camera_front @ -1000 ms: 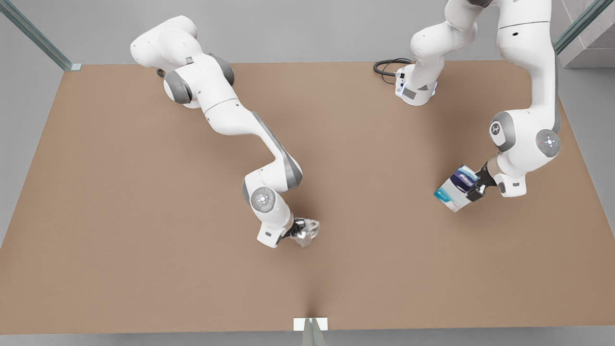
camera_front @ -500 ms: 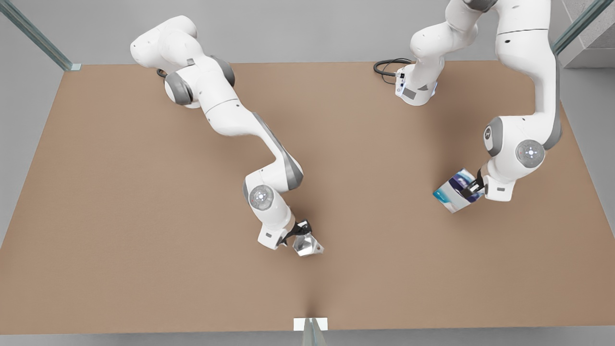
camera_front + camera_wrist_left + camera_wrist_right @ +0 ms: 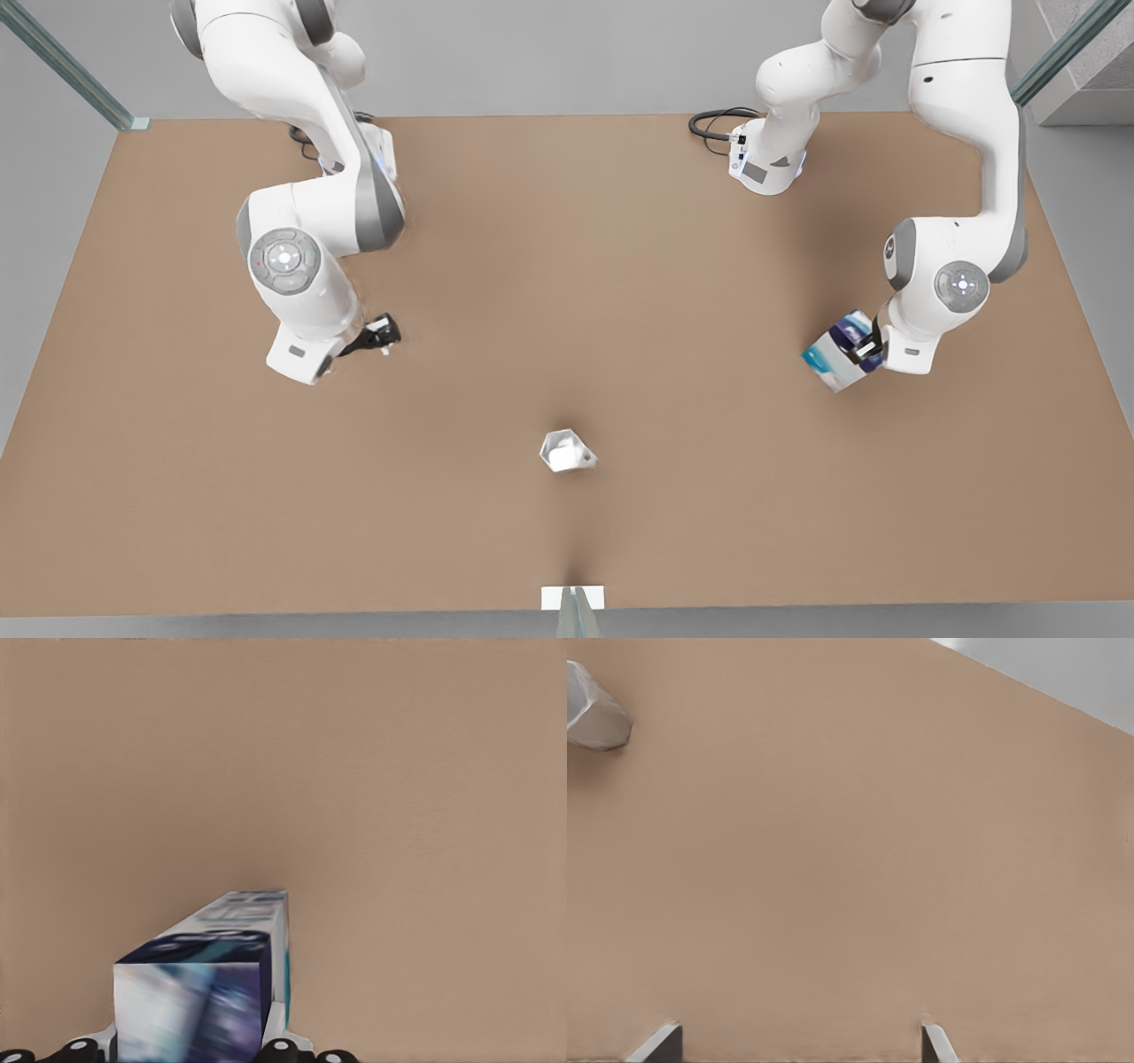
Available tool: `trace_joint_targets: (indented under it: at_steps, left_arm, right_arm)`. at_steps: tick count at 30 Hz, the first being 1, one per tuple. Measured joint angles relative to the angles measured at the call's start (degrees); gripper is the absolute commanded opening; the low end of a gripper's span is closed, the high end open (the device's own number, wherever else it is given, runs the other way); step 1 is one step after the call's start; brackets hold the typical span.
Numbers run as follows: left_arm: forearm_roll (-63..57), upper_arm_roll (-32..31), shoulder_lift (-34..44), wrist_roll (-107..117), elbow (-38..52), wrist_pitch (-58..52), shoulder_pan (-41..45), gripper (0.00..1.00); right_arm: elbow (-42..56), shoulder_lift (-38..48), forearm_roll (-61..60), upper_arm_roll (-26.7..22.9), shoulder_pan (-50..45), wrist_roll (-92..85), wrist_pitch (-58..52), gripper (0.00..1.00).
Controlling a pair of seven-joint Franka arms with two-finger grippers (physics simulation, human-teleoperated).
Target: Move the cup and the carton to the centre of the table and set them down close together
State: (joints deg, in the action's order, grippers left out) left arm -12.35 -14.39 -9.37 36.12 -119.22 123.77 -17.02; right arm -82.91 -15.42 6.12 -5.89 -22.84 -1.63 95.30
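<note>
Your right claw has let go and pulled back to centre-left, fingers apart; the cup stands lower centre on the worktop. Your left claw clamps the carton at right; swung in fast, it could topple the cup.

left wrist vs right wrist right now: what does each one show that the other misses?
Left wrist view alone: the carton, clamped in the left hand, its blue-purple panel facing the camera and the teal band along one side.

Right wrist view alone: the cup standing free on the table near the frame's corner, the open fingertips of the right hand with nothing between them, and grey floor past the table edge.

Both: bare brown tabletop ahead of the hand.
</note>
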Motion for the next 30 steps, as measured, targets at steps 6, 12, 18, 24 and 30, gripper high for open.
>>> trace_joint_targets:
  at_steps: [6, 12, 18, 24, 30]
  left_arm:
    - [-1.2, -6.4, 0.3, -1.2, 12.7, -14.5, -0.1, 0.52]
    - [-0.1, -12.0, -4.9, 0.9, 22.6, -19.8, 3.7, 0.51]
    - [2.3, -12.0, -6.0, 23.8, 23.9, -20.7, 18.7, 0.51]
    - [6.0, -12.0, -10.2, 48.4, 27.7, -20.7, 25.6, 0.51]
    - [11.7, -11.3, -13.7, 69.3, 33.5, -21.9, 32.7, 0.51]
  right_arm:
    - [-8.6, 9.1, 0.9, 8.8, 12.1, 4.8, -0.3, 1.00]
    - [-8.4, 8.8, 0.9, 8.9, 12.6, 4.4, -0.3, 1.00]
    - [-8.6, 8.5, 0.9, 8.9, 12.6, 4.4, 0.0, 1.00]
    - [-8.6, 8.5, 0.9, 8.9, 12.7, 4.4, -0.2, 1.00]
    - [-8.6, 8.5, 0.9, 8.9, 12.6, 4.4, -0.2, 1.00]
